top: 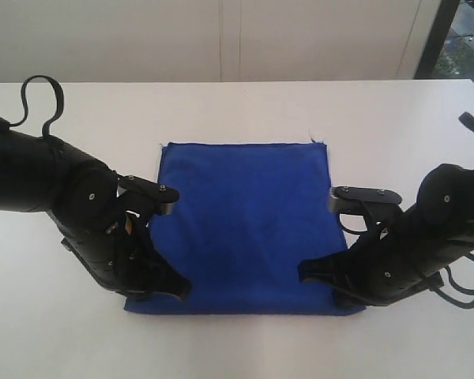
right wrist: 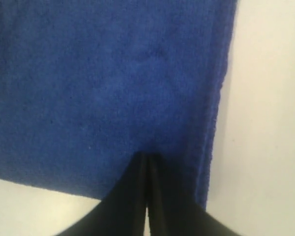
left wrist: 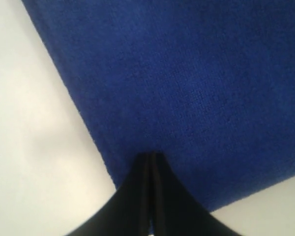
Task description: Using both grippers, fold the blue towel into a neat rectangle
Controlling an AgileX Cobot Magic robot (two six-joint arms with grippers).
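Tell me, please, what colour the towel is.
The towel is plain royal blue, clearest in the exterior view.

Your towel [top: 245, 221] lies flat in the middle of the bench [top: 237, 103], with bench showing past all four edges. Your left pincer [top: 176, 290] is down on the towel's near left corner and your right pincer [top: 306, 272] on the near right one, each arm coming in from its own side. Both are well apart from the far edge. In each wrist view the tips touch the towel just inside its corner.
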